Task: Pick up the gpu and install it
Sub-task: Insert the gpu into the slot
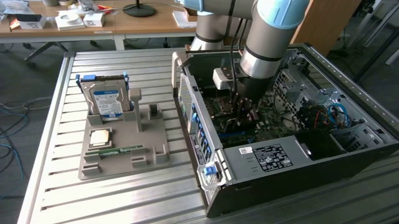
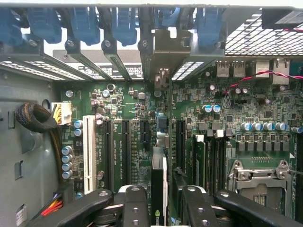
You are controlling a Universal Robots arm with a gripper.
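Pincer [image 2: 162, 191] is down inside the case [image 1: 262, 158], over the motherboard [image 2: 227, 118]. The gpu [image 2: 158, 189] stands on edge between my 2 fingers [image 2: 135, 208], seated in a slot, with its bracket [image 2: 163, 52] up against the case's rear wall. I'm released: a gap shows between the card and 1 finger, and I can't tell whether the other touches it. In the exterior view, the tray [image 1: 118, 154] lies at 9 o'clock from the case, with the hard drive [image 1: 107, 100] upright on it.
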